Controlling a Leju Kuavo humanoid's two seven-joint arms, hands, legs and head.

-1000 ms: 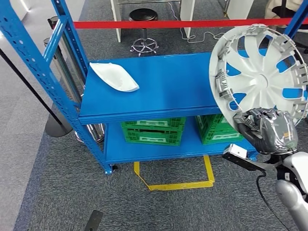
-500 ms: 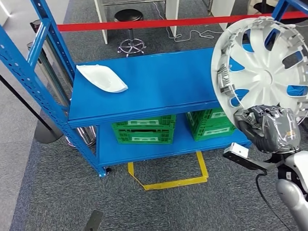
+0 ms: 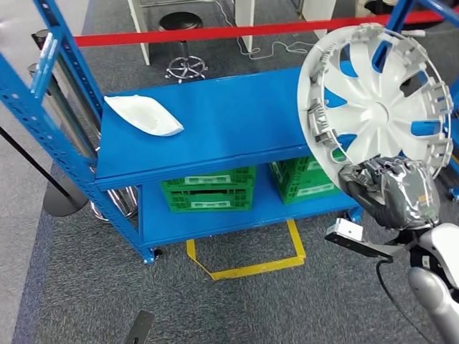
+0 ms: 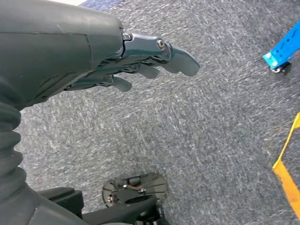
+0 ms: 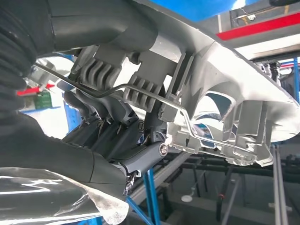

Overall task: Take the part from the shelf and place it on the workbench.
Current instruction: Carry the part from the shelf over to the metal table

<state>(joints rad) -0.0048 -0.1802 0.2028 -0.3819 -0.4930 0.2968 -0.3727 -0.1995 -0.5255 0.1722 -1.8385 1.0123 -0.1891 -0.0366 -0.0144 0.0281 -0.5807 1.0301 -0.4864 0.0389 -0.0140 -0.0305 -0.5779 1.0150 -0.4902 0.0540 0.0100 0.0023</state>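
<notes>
Right hand (image 3: 398, 192), wrapped in a clear film cover, grips the lower rim of the part (image 3: 374, 100), a pale grey plastic wheel cover. From the right wrist view its fingers (image 5: 116, 131) curl under the rim among the clip tabs and the wire retaining ring (image 5: 155, 96). The part stands near upright, hollow back toward the head camera, lifted off the blue shelf (image 3: 216, 129) and hanging in front of that shelf's right end.

Left hand (image 4: 106, 51) hangs low over the grey carpet, fingers apart, holding nothing.

Handling, as a judgement: thin moulded plastic, so light and fairly stiff across the spokes but likely to flex at the rim. The clip tabs look brittle, and the wire ring could spring out if squeezed. The rim between tabs is the sound place to hold, as it is now. With one hand at the bottom edge, the broad disc has plenty of leverage to tip or twist in the hold.

Around: a white curved panel (image 3: 143, 115) lies on the top deck near the left upright. Green crates (image 3: 208, 190) sit on the lower deck. Yellow floor tape (image 3: 246, 266) marks the bay in front. A red barrier strap (image 3: 183, 32) and a stool (image 3: 183, 36) stand beyond.

In the way: the shelf's blue upright (image 3: 392, 18) stands close behind the part's upper edge. White desk legs show beyond the strap.
</notes>
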